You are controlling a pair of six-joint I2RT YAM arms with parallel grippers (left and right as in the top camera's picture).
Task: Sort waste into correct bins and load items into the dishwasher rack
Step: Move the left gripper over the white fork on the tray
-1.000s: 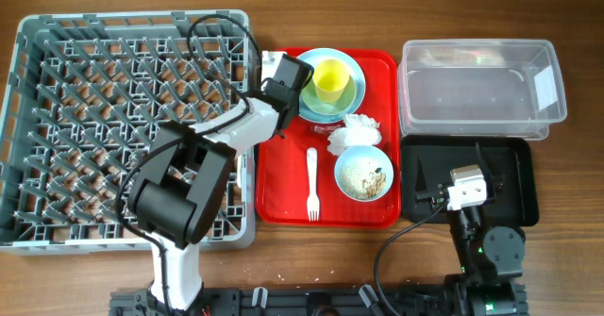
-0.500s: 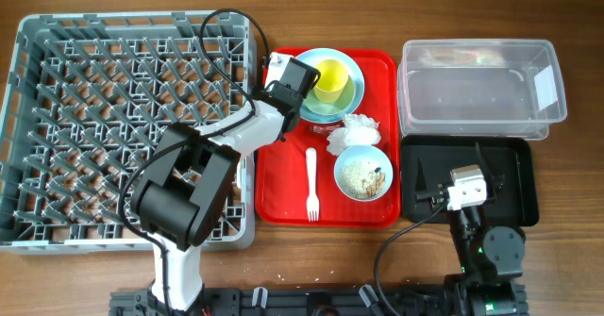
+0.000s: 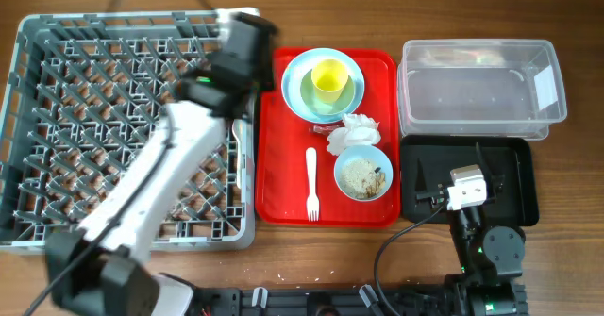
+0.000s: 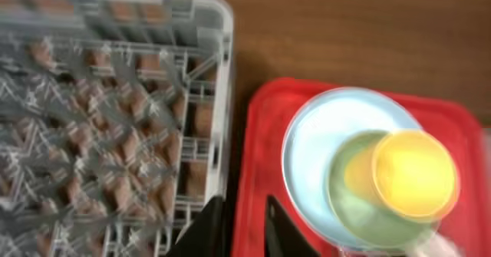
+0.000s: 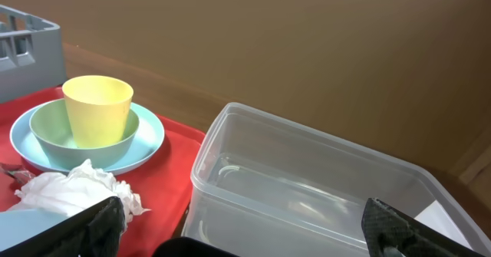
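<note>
— Where do we find the left gripper (image 4: 242, 230)?
— Above the seam between the dishwasher rack (image 3: 75, 118) and the red tray (image 3: 278, 165). In our overhead view the left arm (image 3: 179, 146) is a blur across the rack's right side. From the wrist we see both dark fingers (image 4: 205, 228) parted, with a narrow gap between them and nothing in it.
— And the right gripper (image 5: 242, 230)?
— Spread wide and empty. It hovers well above the black tray (image 3: 514, 174), facing the clear tub (image 5: 307, 188), which lies just behind that tray and has a white label at its right end.
— What do we see on the red tray?
— At the back, the yellow cup (image 3: 329, 78) stands upright in a green bowl (image 3: 349, 94), and that bowl rests on the pale blue plate (image 3: 293, 71). Just in front of the plate lies the crumpled napkin (image 3: 357, 132), touching the pale blue bowl (image 3: 382, 160) that holds the rice scraps (image 3: 357, 176). The white plastic fork (image 3: 311, 184) lies just left of that bowl, tines toward the near edge.
— So where does the task's load stand?
— Almost every dish and scrap we can make out lies on the red tray, between the rack and the two bins
</note>
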